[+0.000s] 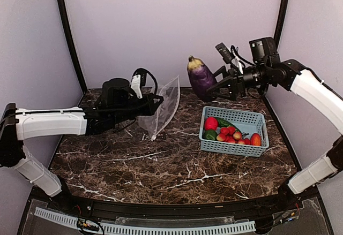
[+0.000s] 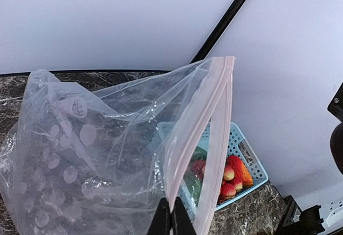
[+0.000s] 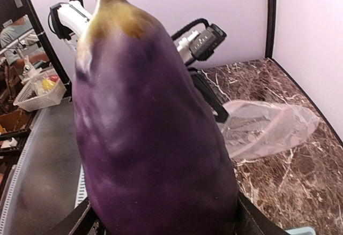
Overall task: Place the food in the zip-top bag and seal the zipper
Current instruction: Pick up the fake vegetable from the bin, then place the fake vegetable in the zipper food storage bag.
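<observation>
While my right gripper (image 1: 213, 88) clamps the eggplant (image 1: 200, 77) upright in the air, my left gripper (image 2: 171, 220) pinches the bag (image 1: 168, 100) by its zipper (image 2: 214, 112); that open mouth lies left of the eggplant and lower.

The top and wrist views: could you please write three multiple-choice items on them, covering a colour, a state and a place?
1. The basket is: A light blue; B yellow; C black.
2. The mouth of the zip-top bag is: A zipped shut; B open; C knotted.
3. The eggplant is: A in the basket; B inside the bag; C held aloft in the right hand.
Answers: A, its slotted walls are light blue; B, the zipper strips gape apart in the left wrist view; C, the top view shows it lifted and gripped.
</observation>
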Controlling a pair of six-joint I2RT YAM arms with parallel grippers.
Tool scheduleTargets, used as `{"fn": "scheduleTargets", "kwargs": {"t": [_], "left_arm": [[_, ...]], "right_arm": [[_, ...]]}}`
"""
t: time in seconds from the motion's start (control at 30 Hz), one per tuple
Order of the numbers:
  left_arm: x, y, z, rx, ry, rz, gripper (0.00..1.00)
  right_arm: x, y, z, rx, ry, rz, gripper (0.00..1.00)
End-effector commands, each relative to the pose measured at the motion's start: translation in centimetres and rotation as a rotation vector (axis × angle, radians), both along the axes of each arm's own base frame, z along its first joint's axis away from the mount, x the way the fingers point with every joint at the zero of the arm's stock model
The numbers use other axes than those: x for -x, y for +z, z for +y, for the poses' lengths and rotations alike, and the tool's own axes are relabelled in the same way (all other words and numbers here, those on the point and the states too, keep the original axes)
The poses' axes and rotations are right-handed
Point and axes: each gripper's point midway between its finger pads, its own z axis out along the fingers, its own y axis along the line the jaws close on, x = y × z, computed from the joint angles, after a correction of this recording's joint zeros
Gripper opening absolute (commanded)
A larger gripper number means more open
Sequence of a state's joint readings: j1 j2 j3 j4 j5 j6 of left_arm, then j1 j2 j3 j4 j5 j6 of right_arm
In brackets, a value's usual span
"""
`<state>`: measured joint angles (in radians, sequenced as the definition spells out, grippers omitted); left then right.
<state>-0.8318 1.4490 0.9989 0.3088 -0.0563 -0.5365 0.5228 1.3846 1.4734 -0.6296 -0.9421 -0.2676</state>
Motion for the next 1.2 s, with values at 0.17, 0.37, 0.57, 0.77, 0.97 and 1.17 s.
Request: {"fn": "scheduleTargets", "kwargs": {"t": [0.17,0.37,0.57,0.77,0.97,1.17], "left_arm": [[0.0,4.8,-3.9,0.145,0.066,-0.062,0.01],[0.3,5.7,-4.3,0.28,0.079,-0.017,0.01],[1.0,6.4,-4.7,0.328,0.058,-0.001,0.01],[1.9,6.3,-5.5,0.351,0.032,0.008,0.01],[2.3,5.4,-5.2,0.367,0.045,0.026,0.01],[2.5,6.3,-4.4,0.379,0.073,0.002,0.01]], "right_arm": [[0.7,1.7,4.6,-0.148,0.155,0.227,0.54],[-1.2,0.9,5.0,-0.179,0.065,0.171,0.55],[-2.8,-0.7,5.7,-0.177,0.011,0.247,0.57],[-3.9,-1.9,6.1,-0.172,-0.029,0.305,0.58],[-4.5,-1.4,6.0,-0.189,-0.076,0.319,0.58],[-6.9,-4.2,4.6,-0.114,-0.3,0.3,0.59]]}}
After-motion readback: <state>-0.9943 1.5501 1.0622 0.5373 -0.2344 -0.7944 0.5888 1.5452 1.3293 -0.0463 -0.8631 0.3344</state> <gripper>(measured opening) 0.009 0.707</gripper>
